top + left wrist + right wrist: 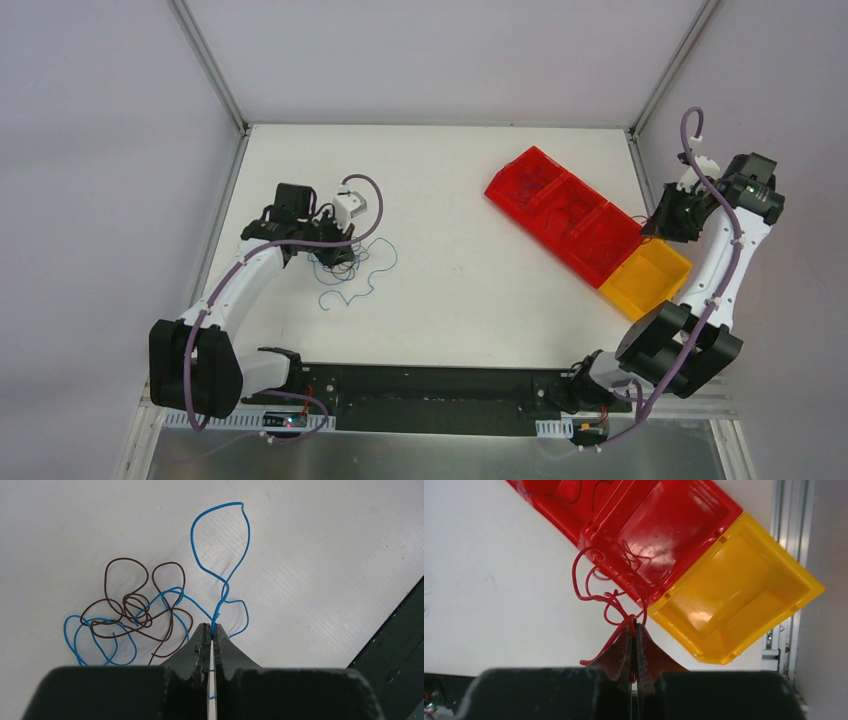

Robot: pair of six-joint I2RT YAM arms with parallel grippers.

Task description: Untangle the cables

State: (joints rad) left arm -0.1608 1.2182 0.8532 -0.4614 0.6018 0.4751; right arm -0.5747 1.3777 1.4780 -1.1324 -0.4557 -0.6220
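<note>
White table (470, 300), pale walls on three sides, aluminium posts (210, 65) at the back corners, black base plate (440, 395) along the near edge. At right rear we have a diagonal row of red bins (560, 205), ending in a yellow bin (648, 275) nearest the right arm. Thin strands lie in the red bins; from above we cannot tell their colours.

The cables sit in two places. The main tangle (350, 265) lies on the table at left, right under the left gripper (212, 630). On the left wrist view we see its fingers pressed together, pinching the blue cable (223, 586) at the tips. That cable makes one open loop beyond the tips and also runs left into the knot. The brown cable (131, 602) is coiled through the blue one, flat on the table, left of the fingers. The base plate shows as a dark corner at the right of that view.

The right gripper (634, 625) hangs over the spot where the last red bin (684, 515) meets the yellow one, its fingers clamped on the red cable (610, 600). The red curls spread beyond the tips, across the red bin's near rim and the white table beside it. We cannot tell whether they touch the rim. An aluminium rail (786, 530) runs along the table's right edge, past the yellow bin.
</note>
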